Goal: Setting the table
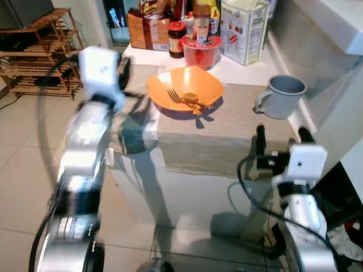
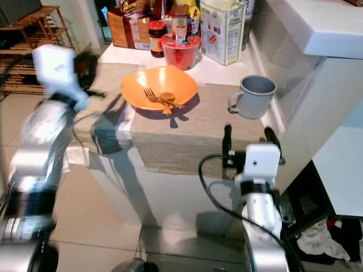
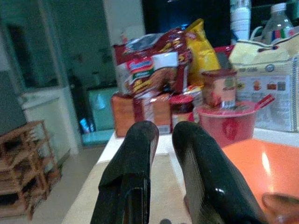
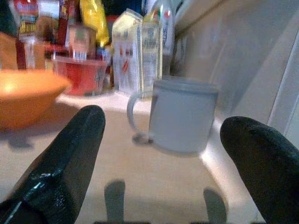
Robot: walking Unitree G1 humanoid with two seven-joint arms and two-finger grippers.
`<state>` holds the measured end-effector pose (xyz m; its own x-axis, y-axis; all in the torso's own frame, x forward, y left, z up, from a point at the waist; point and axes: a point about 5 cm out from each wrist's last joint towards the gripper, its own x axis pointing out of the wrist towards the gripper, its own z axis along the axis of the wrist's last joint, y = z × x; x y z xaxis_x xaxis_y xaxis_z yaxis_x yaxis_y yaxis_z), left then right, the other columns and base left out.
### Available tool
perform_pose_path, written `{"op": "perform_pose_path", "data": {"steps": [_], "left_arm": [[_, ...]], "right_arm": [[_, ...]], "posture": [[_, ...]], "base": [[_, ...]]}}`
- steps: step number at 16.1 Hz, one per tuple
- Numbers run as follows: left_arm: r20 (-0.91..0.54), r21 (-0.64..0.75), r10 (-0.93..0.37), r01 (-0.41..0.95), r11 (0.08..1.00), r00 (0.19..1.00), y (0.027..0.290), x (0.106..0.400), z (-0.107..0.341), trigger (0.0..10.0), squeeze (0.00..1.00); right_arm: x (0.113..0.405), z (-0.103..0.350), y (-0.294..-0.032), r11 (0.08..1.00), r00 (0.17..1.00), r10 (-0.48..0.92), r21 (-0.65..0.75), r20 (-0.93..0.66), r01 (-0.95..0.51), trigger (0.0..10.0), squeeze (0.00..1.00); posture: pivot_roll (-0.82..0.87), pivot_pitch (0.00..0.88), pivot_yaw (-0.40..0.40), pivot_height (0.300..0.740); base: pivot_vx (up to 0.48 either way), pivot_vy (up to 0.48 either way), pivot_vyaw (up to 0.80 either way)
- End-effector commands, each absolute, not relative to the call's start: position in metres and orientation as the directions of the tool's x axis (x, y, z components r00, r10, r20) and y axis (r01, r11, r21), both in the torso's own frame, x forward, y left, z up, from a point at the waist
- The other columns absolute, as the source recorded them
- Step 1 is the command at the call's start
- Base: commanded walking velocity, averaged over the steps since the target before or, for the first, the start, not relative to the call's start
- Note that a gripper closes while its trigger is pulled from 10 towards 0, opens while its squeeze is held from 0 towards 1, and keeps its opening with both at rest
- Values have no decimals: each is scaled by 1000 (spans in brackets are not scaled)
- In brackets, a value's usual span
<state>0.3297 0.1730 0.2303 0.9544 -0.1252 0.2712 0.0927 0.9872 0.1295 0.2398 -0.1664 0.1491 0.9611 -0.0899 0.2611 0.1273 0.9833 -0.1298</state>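
We are keeping our right gripper (image 1: 278,134) wide open at the near right edge of the placemat (image 1: 227,136), and the grey mug (image 1: 282,96) is standing upright straight beyond it, handle turned left, while our left gripper (image 3: 161,172), nearly closed and empty, is hovering left of the orange bowl (image 1: 184,85)

— What are the arms like?
— Silver metal tubes with dark bands, each ending in a white boxy wrist block.
— Cables?
— A black cable loops off the right wrist toward seven o'clock.
— And the tools?
— The left tool (image 3: 161,177) and right tool (image 1: 278,136) each have two long, glossy black fingers.
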Motion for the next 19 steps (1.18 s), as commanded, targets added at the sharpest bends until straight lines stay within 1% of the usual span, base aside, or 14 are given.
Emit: {"op": "perform_pose_path", "data": {"steps": [1, 3, 5, 6, 7, 8, 11, 13, 18, 19], "left_arm": [[272, 118, -113, 83, 989, 956, 173, 325, 232, 10000, 0], [221, 118, -131, 106, 987, 966, 165, 311, 215, 10000, 0], [221, 130, -158, 131, 983, 963, 154, 307, 213, 10000, 0], [221, 130, -158, 131, 983, 962, 153, 306, 213, 10000, 0], [218, 106, -140, 119, 987, 966, 152, 305, 213, 10000, 0], [222, 102, -136, 116, 988, 966, 151, 305, 214, 10000, 0], [232, 83, -124, 108, 991, 965, 145, 304, 215, 10000, 0], [243, 75, -126, 111, 991, 962, 137, 300, 217, 10000, 0], [235, 65, -122, 109, 992, 964, 132, 297, 213, 10000, 0], [233, 61, -121, 110, 992, 965, 130, 295, 213, 10000, 0]], "right_arm": [[242, 154, -167, 987, 960, -88, -109, 267, 121, 10000, 0], [253, 159, -161, 996, 968, -40, -61, 248, 57, 10000, 0], [267, 162, -160, 1000, 980, 11, -4, 198, -10, 10000, 0], [271, 163, -161, 1000, 982, 23, 14, 188, -26, 10000, 0], [281, 169, -163, 997, 982, 56, 38, 180, -64, 10000, 0], [286, 172, -164, 996, 982, 70, 42, 177, -78, 10000, 0], [296, 178, -152, 986, 971, 158, 23, 179, -165, 10000, 0], [302, 184, -143, 971, 959, 215, 62, 183, -229, 10000, 0], [316, 185, -134, 947, 942, 305, 56, 142, -315, 10000, 0], [322, 183, -133, 945, 943, 306, 82, 129, -317, 10000, 0]], "posture": [[37, 0, 45, 718], [56, 0, 30, 718], [59, 0, 7, 718], [58, 0, 6, 718], [52, 0, -5, 718], [49, 0, -11, 718], [48, 0, -36, 718], [59, 0, -57, 718], [62, 0, -82, 718], [72, 0, -83, 718]], "base": [[0, 0, 0], [0, 0, 0], [0, 0, 0], [0, 0, 0], [0, 0, 0], [0, 0, 0], [0, 0, 0], [0, 0, 0], [0, 0, 0], [0, 0, 0]]}}
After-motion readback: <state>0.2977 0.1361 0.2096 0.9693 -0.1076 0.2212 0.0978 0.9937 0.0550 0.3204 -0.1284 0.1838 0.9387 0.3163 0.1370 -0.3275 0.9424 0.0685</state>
